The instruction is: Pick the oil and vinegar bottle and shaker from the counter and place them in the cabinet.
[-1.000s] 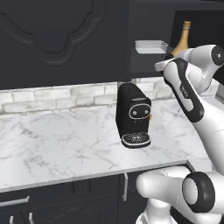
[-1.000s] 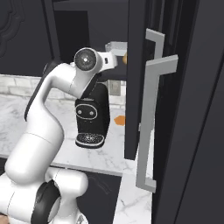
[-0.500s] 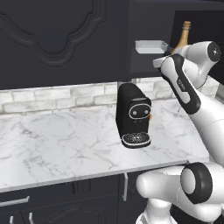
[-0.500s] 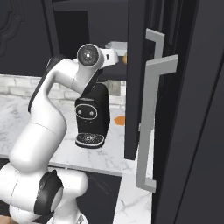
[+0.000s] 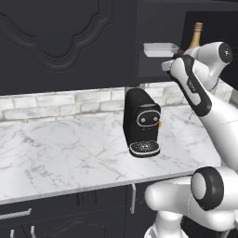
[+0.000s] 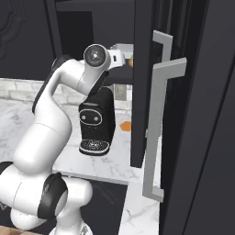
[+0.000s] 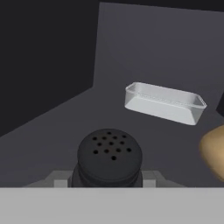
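The black shaker (image 7: pixel 109 157) with its holed top stands between my fingers, and my gripper (image 7: pixel 105 179) is shut on it, just above the cabinet's dark shelf (image 7: pixel 52 131). The tan oil and vinegar bottle (image 7: pixel 214 153) stands on the same shelf, close to the right of the shaker. From the left base view the bottle (image 5: pixel 196 37) rises behind my hand (image 5: pixel 168 65) at the open upper cabinet (image 5: pixel 158 28). In the right base view the hand (image 6: pixel 120 57) reaches in beside the bottle (image 6: pixel 131 60). The marble counter (image 5: pixel 69 148) lies below.
A clear shallow tray (image 7: pixel 164 103) sits further in on the shelf, ahead of the shaker. A black coffee machine (image 5: pixel 142 123) stands on the counter under my arm, with a small orange thing (image 6: pixel 125 125) behind it. The open cabinet door (image 6: pixel 147 92) with its long handle hangs right of the hand.
The hand has edged slightly left, toward the cabinet shelf, with the shaker still in it. The upper arm has swung a little.
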You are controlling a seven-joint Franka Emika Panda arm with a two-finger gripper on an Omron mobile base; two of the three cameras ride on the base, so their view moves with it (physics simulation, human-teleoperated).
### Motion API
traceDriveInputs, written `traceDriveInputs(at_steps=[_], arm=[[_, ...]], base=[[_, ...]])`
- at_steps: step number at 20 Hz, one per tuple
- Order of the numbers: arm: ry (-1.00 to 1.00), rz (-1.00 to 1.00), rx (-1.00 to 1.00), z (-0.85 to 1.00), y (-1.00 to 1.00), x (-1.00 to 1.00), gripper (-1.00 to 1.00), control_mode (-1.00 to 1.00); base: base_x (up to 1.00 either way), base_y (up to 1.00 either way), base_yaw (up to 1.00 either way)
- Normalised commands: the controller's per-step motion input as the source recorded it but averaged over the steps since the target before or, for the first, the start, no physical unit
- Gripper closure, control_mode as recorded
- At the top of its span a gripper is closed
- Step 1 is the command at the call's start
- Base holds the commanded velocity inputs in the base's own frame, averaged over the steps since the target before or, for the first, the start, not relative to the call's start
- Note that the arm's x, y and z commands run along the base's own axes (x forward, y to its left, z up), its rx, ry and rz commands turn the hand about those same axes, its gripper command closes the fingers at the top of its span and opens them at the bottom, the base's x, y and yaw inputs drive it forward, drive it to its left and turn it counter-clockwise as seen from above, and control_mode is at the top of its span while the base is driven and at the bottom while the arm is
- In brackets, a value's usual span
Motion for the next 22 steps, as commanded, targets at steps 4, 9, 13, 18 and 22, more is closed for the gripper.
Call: traceDriveInputs(at_steps=[4, 9, 13, 18, 22], arm=[[0.00, 0.00, -0.06, -0.32, 0.00, 0.28, 1.00, -1.00], [0.00, 0.00, -0.06, -0.27, 0.00, 0.18, 1.00, -1.00], [0.00, -0.03, -0.05, -0.27, 0.00, 0.08, 1.00, -1.00], [0.00, -0.03, -0.03, -0.29, 0.00, 0.17, 1.00, -1.00], [0.00, -0.02, -0.03, -0.30, 0.00, 0.26, 1.00, -1.00]], base=[[0.00, 0.00, 0.00], [0.00, 0.00, 0.00], [0.00, 0.00, 0.00], [0.00, 0.00, 0.00], [0.00, 0.00, 0.00]])
